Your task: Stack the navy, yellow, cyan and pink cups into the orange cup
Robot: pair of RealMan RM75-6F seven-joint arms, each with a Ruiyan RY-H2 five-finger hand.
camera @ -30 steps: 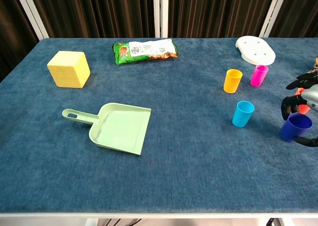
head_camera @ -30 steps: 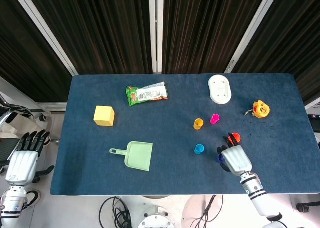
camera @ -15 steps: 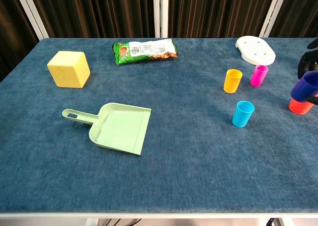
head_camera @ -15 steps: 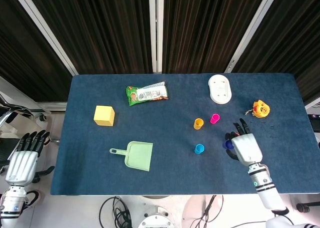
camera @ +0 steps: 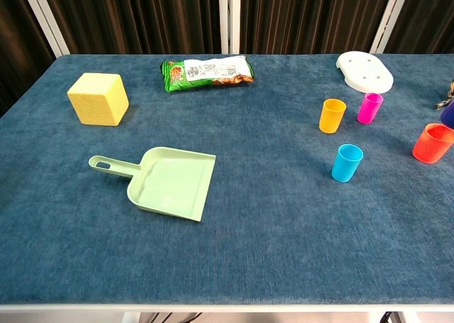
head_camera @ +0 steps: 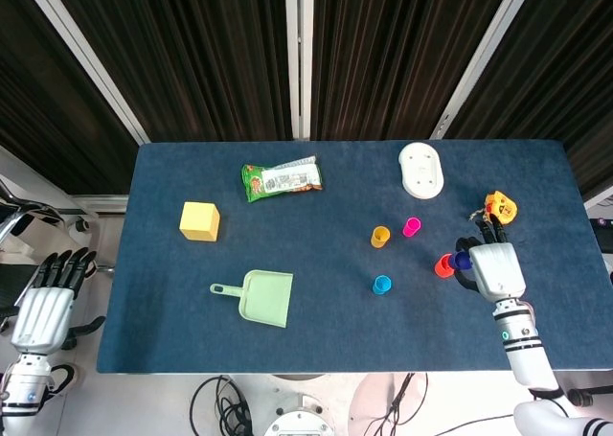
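Right hand point(head_camera: 496, 268) holds the navy cup point(head_camera: 464, 261) tight, just right of the orange cup point(head_camera: 443, 265). Left hand point(head_camera: 48, 302) hangs with fingers apart.

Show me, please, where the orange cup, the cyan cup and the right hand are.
orange cup point(camera: 432, 143): chest view, on its front wall.
cyan cup point(camera: 347, 162): chest view, on its side wall.
right hand point(head_camera: 492, 268): head view, on its white back.

the navy cup point(head_camera: 464, 261) is mostly visible beside the right robot hand point(head_camera: 495, 269) in the head view; in the chest view only a sliver is caught at the frame's right edge. the hand's fingertips are hidden there. the yellow toy point(head_camera: 499, 207) beyond the hand is too small to identify.
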